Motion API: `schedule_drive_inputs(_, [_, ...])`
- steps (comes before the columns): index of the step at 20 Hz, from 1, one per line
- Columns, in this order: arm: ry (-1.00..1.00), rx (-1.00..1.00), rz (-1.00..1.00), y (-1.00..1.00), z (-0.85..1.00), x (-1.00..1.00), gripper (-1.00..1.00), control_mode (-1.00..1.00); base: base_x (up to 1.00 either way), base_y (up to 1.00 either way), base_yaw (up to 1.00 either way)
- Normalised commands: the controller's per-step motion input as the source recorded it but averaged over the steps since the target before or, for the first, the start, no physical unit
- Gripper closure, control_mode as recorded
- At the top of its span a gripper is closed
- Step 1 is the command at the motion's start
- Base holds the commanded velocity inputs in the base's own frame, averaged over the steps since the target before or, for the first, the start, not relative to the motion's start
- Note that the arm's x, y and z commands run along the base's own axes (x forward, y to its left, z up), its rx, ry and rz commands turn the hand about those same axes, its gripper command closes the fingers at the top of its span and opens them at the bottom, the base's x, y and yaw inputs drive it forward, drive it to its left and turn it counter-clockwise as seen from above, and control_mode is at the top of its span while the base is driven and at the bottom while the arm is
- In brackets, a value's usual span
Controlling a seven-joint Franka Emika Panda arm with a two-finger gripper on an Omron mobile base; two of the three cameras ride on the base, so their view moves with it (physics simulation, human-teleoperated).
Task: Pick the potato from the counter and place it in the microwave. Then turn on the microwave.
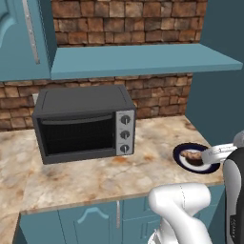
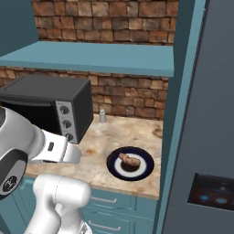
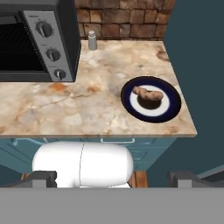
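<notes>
Well, your gripper (image 3: pixel 113 179) stands spread wide, its two dark fingers (image 3: pixel 41 178) far apart at the bottom of the hand view with nothing between them, so you hold nothing. It hangs out in front of the counter (image 3: pixel 78 109), off the counter's front edge and above the teal cabinet fronts (image 3: pixel 144 151).

You find the potato (image 3: pixel 148 94) ahead of the gripper and off toward the right-hand finger as the hand view shows it, well apart from both tips. It is a tan-brown lump lying on the white middle of a dark blue plate (image 3: pixel 171 109). The plate sits flat on the marbled counter, near the front edge and close to the counter's right end.

Ahead of the gripper on the other side, toward the left-hand finger, you see a black-and-silver toaster oven (image 3: pixel 26 43) on the same counter. Its silver panel carries three knobs (image 3: pixel 52 54) in a column, and it faces the tool. It stands well apart from the plate, with bare counter between them.

Farther ahead, past the toaster oven's corner, a small grey shaker (image 3: pixel 92 40) stands upright by the brick wall (image 3: pixel 127 22)
</notes>
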Motion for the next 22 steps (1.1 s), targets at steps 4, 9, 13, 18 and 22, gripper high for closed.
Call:
schedule_drive_inputs(4, [0.00,0.00,0.00,0.00,0.00,0.00,-1.00,1.00,0.01,-0.01,0.00])
schedule_drive_inputs(9, [0.00,0.00,0.00,0.00,0.00,0.00,-1.00,1.00,0.00,0.00,0.00])
schedule_drive_inputs(13, [0.00,0.00,0.00,0.00,0.00,0.00,-1.00,1.00,0.00,0.00,0.00])
schedule_drive_inputs(18, [0.00,0.00,0.00,0.00,0.00,0.00,-1.00,-1.00,0.00,0.00,0.00])
schedule_drive_inputs(22, [0.02,0.00,-0.02,-0.02,0.00,0.09,-1.00,-1.00,0.00,0.00,0.00])
